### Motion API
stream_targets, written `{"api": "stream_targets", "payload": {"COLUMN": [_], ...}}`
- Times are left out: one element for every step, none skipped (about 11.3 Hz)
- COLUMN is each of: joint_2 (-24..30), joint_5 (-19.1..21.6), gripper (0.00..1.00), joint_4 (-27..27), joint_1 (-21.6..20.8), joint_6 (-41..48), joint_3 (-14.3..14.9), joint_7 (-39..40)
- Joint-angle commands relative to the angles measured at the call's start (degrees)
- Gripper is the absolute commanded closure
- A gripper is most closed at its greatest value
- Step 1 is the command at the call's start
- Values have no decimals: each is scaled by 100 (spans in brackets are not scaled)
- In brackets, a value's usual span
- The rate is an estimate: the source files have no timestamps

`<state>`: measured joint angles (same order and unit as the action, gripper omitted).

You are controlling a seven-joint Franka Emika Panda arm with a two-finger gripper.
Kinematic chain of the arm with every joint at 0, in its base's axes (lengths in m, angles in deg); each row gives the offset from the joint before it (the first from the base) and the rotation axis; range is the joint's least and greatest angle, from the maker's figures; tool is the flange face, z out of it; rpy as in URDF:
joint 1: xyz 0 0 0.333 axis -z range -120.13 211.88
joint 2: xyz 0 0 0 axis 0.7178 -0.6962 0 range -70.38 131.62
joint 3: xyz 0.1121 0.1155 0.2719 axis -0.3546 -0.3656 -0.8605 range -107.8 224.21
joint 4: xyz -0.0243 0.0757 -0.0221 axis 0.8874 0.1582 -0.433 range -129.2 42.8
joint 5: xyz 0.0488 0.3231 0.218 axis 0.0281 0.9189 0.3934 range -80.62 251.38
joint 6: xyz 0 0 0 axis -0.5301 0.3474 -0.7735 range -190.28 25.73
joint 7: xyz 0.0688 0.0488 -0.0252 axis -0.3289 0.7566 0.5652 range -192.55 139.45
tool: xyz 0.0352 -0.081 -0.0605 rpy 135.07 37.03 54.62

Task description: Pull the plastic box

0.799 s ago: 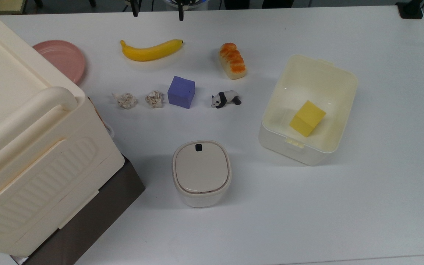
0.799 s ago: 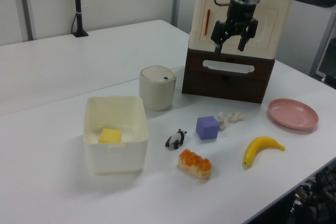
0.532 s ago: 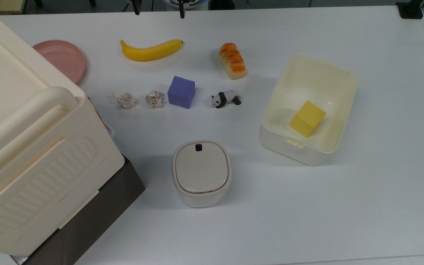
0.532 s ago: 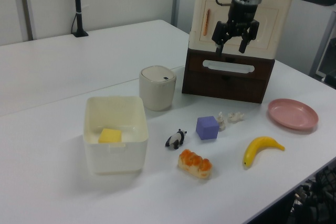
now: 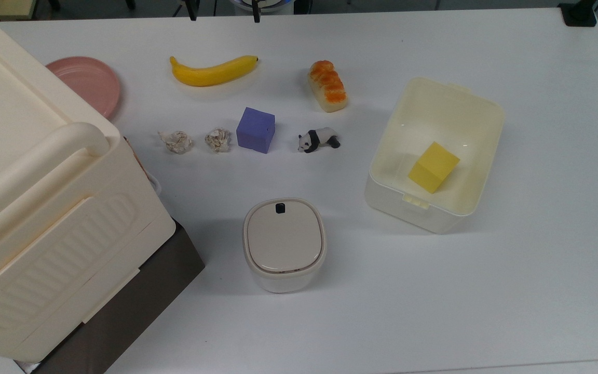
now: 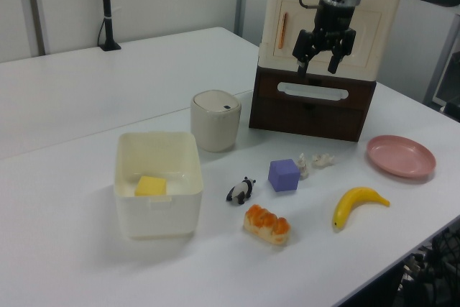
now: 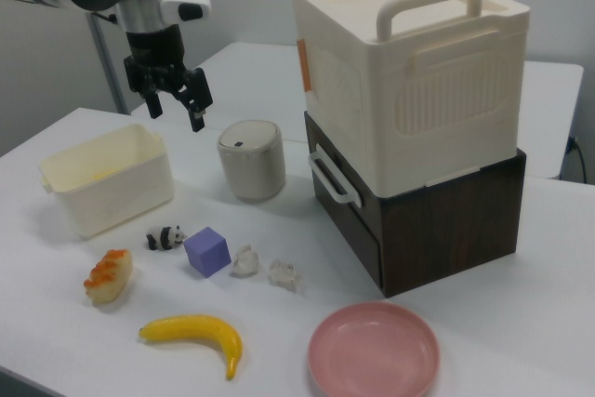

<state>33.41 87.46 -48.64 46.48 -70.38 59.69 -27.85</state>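
The plastic box [image 5: 413,214] is a cream-white lidless tub with a pale yellowish inside, standing on the white table at the top view's right. A small latch tab sits on its near rim, and a yellow block [image 5: 433,167] lies inside. The box [image 6: 159,215] stands at the left view's lower left, and the box [image 7: 104,194] at the right view's left. My gripper [image 6: 316,68] hangs open and empty high above the table, well apart from the box. In the right view the gripper [image 7: 177,116] is above and to the right of the box.
A beige-lidded canister [image 5: 284,244] stands near the box. A panda figure [image 5: 318,139], purple cube [image 5: 256,130], bread [image 5: 328,86], banana [image 5: 213,71], two crumpled balls and a pink plate [image 5: 89,83] lie on the table. A big ribbed crate [image 5: 29,208] sits on a brown drawer unit [image 6: 313,106].
The gripper has drifted slightly toward the left view's right, still open. The box and the other things have not moved.
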Motion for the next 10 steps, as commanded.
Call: {"api": "stream_targets", "payload": {"joint_2": [64,55,29,-67,-155,-225,-261,-261,-314,-445], "joint_5": [135,144,153,153,144,109,92,74,83,65], "gripper": [0,0,0,0,0,0,0,0,0,0], "joint_4": [-80,-98,-98,-89,-72,-54,-45,-45,7,51], "joint_1": [-104,-122,-122,-113,-87,-78,-69,-52,-78,-87], "joint_6": [10,-87,-123,-123,-167,-176,-176,-193,-411,-813], "joint_3": [-60,-226,-315,-490,-631,-762,-947,-1096,-1228,-1473], "joint_7": [479,1012,1444,1753,2078,2560,3174,3919,4675,4935]}}
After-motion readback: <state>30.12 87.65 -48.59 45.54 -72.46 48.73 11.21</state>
